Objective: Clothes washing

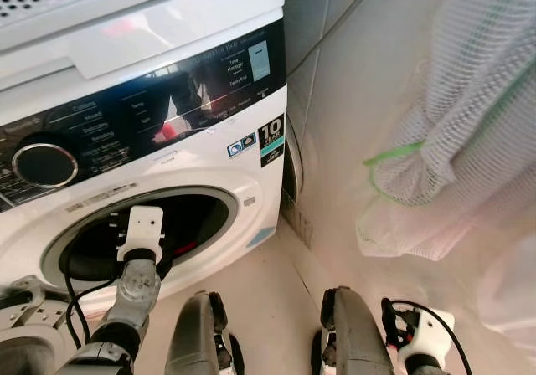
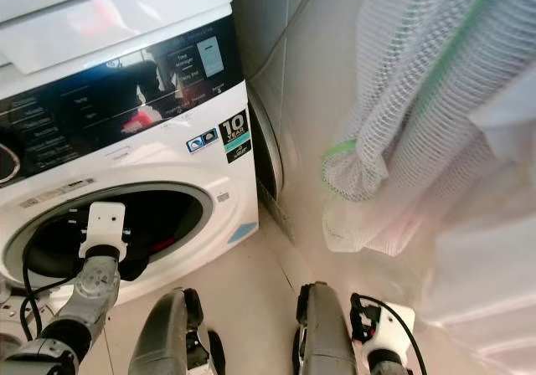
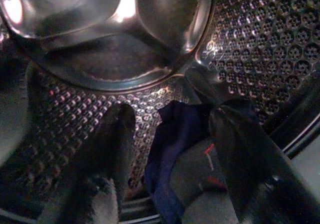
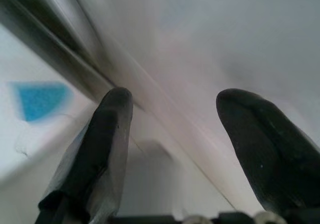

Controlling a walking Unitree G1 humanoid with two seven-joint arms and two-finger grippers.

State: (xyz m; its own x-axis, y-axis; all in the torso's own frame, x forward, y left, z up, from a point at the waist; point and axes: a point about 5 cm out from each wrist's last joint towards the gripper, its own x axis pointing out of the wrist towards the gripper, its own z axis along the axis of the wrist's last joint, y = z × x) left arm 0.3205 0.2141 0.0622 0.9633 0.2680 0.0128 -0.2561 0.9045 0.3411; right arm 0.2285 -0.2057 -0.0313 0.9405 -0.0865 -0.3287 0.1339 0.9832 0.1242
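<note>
A white front-loading washing machine [image 1: 209,153] stands before me with its round opening [image 1: 180,224] uncovered. My left arm [image 1: 134,287] reaches into that opening. Inside the perforated steel drum [image 3: 250,39], my left gripper [image 3: 175,116] is open, its fingers [image 3: 117,139] spread on either side of a dark blue garment [image 3: 172,139]. That garment lies on a grey one with red marks [image 3: 200,174]. Low at the right, my right gripper [image 4: 175,96] is open and holds nothing, pointing at the pale floor by the washer's foot.
A white mesh laundry bag with green trim [image 1: 456,132] hangs against the tiled wall [image 1: 352,65] on the right, close to my right arm [image 1: 423,341]. The washer's dark control panel carries a dial [image 1: 43,164]. A narrow gap separates washer and wall.
</note>
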